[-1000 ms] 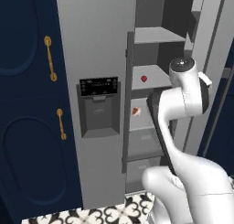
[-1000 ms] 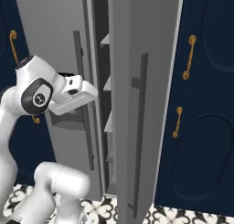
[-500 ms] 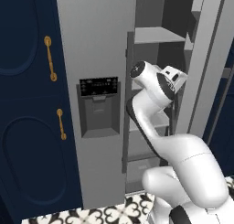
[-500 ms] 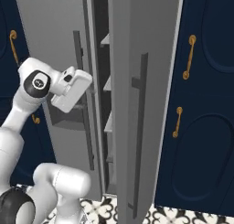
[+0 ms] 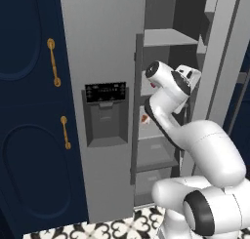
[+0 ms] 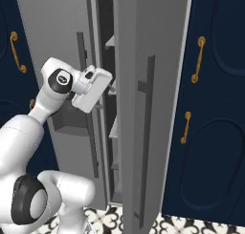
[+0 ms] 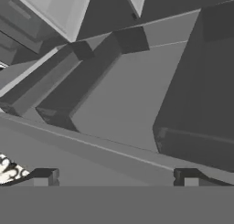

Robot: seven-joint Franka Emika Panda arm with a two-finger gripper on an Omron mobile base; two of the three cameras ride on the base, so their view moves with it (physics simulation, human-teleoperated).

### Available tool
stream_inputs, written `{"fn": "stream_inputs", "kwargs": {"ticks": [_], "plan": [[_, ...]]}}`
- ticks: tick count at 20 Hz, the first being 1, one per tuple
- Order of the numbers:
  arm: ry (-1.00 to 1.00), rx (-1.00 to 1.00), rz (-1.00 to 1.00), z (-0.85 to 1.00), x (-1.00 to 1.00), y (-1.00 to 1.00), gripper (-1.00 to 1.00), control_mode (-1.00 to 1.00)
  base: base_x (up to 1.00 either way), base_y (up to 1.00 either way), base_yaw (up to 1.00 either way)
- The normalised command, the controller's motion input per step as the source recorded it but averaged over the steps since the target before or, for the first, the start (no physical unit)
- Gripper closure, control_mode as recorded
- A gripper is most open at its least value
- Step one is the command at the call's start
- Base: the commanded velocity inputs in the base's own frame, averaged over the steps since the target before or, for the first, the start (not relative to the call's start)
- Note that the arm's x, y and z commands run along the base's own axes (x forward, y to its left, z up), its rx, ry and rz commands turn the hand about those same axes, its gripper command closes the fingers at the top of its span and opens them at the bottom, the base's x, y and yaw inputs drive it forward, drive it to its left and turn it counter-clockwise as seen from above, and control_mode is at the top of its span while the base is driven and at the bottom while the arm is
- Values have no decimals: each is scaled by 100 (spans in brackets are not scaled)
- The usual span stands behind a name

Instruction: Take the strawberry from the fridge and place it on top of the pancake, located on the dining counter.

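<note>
Mostly hidden strawberry [image 5: 155, 85] behind arm, pincer [image 7: 114, 176] wide open, empty, fridge [image 5: 105, 48] shelves.

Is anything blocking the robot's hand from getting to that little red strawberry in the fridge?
The half-open fridge door is. The strawberry peeks out on a shelf just behind the arm's wrist. The open hand points into the grey shelves.

We see navy cabinets [image 5: 29, 135] with gold handles [image 5: 53, 62] above a black-and-white patterned floor [image 5: 107, 229].
</note>
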Motion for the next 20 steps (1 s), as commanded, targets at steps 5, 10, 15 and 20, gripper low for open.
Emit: {"fn": "stream_inputs", "kwargs": {"ticks": [5,10,15,20], "plan": [[0,-4,0,0,0,-38,-100,-100,0,0,0],[0,-4,0,0,0,-53,-100,-100,0,0,0],[0,-2,0,-9,0,-75,-100,-100,0,0,0],[0,0,0,-15,0,-86,-100,-100,0,0,0]]}}
